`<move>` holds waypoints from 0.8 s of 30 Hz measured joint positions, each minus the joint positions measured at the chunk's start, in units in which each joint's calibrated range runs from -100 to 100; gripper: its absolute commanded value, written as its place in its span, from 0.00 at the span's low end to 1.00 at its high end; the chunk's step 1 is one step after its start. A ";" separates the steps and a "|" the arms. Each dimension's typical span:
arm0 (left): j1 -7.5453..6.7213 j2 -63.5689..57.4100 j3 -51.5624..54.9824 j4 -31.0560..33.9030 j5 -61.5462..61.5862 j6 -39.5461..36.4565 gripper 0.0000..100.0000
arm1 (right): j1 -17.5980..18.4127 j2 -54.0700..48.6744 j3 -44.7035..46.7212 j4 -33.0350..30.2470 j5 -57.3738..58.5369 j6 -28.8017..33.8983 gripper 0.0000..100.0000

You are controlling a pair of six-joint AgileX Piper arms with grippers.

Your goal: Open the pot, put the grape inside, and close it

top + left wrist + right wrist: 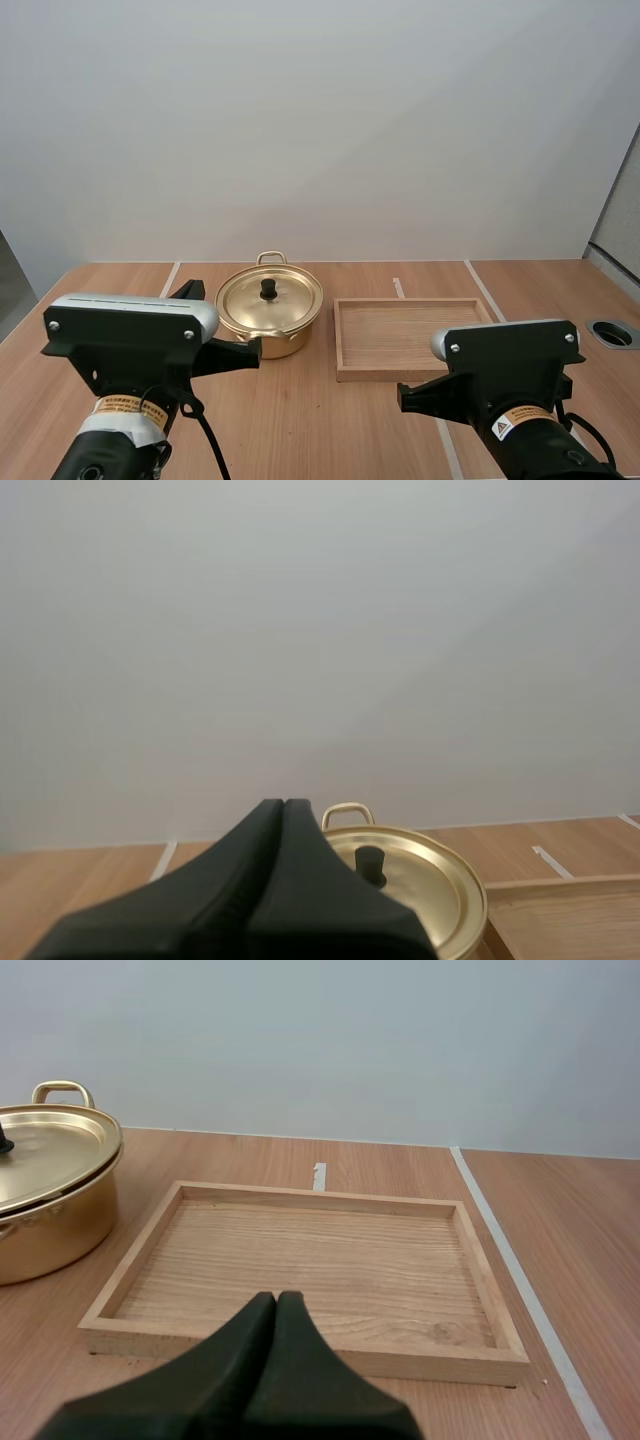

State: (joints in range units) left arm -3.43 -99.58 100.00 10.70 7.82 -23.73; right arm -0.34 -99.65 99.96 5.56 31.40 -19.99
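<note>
Left gripper [283, 805] and right gripper [276, 1298] sit clenched, empty; an off-centre pinch may slip off the golden metal pot's [270, 322] seemingly smooth black knob [268, 288].

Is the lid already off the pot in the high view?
No, the lid sits flat on the pot, with its black knob standing upright at the centre.

Behind my wooden surface [300, 440] stands a plain pale wall [320, 120]; white tape lines [484, 290] run across the surface.
</note>
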 measured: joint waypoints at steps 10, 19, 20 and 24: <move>0.00 0.00 0.00 -1.96 17.79 2.65 0.00 | 0.00 0.00 0.00 0.00 0.00 0.10 0.00; 1.51 0.00 0.00 -1.96 22.81 2.92 0.00 | 0.00 0.00 0.00 0.00 0.00 0.10 0.00; 2.00 0.00 0.00 -1.84 22.98 2.92 0.00 | 0.00 0.00 0.00 0.00 0.00 0.10 0.00; 3.26 0.00 0.00 -1.84 22.98 2.92 0.00 | 0.00 0.00 0.00 0.00 0.00 0.10 0.00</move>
State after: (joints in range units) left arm -0.17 -99.58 100.00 8.85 30.80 -20.81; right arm -0.34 -99.65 99.96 5.56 31.40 -19.90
